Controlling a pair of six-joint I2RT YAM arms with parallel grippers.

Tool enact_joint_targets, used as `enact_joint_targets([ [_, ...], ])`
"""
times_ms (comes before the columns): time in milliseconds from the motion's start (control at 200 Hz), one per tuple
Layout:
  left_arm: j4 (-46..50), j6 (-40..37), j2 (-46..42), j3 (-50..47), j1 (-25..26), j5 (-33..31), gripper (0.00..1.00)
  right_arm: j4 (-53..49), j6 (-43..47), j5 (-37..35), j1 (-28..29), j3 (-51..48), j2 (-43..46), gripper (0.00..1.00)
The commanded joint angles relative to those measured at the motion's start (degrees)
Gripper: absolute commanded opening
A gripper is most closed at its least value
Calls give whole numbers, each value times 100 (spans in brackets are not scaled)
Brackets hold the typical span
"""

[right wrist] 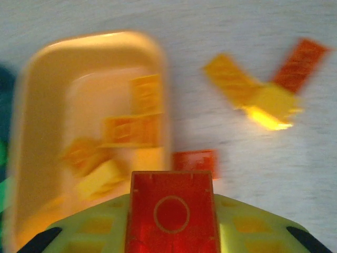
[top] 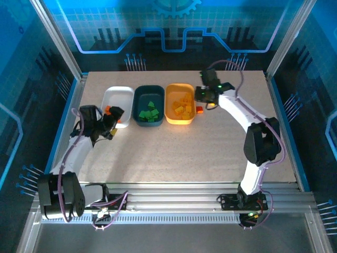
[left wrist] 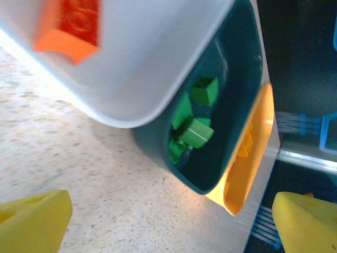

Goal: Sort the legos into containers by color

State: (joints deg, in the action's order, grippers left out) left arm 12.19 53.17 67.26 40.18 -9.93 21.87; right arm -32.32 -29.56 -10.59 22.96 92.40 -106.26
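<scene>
Three containers stand in a row: a white tub (top: 118, 100), a dark teal tub (top: 149, 105) and an orange tub (top: 180, 104). Green legos (left wrist: 195, 126) lie in the teal tub (left wrist: 231, 95). Yellow-orange legos (right wrist: 131, 129) fill the orange tub (right wrist: 42, 132), and a red-orange lego (left wrist: 73, 26) lies in the white tub (left wrist: 152, 58). My left gripper (top: 109, 120) hangs open at the white tub's near left corner, nothing between its yellow fingers (left wrist: 31, 221). My right gripper (right wrist: 171, 221) is shut on a red lego (right wrist: 171, 197) just right of the orange tub.
Loose on the table right of the orange tub lie a red lego (right wrist: 195, 161), yellow legos (right wrist: 247, 95) and another red lego (right wrist: 301, 63). One red lego (top: 199, 109) lies under my right gripper (top: 205, 99). Blue panel walls enclose the table.
</scene>
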Motion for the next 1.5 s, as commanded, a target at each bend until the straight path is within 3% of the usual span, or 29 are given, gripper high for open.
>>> enact_joint_targets([
  [0,346,382,-481,-344,-426,63,99,212,69,41,847,721,-399,30],
  [215,482,676,-1032,-1058,-1396,440,99,228,424,508,2122,2756,-2064,30],
  [540,491,383,-981,-1062,-1608,931,99,-592,914,1581,2515,5908,-4479,31],
  [1101,139,250,-1137,-1162,-1600,1504,99,-582,1159,1360,2731,6132,-4920,37],
  [1201,118,247,-1137,-1179,-1606,1561,99,-706,1216,1310,2770,6189,-4990,54],
  [1306,117,246,-1137,-1188,-1607,1601,99,-780,1238,1232,2793,6219,-4967,63],
  [1496,78,223,-1230,-1104,-1557,1768,99,-872,1209,748,2705,5746,-4184,59],
])
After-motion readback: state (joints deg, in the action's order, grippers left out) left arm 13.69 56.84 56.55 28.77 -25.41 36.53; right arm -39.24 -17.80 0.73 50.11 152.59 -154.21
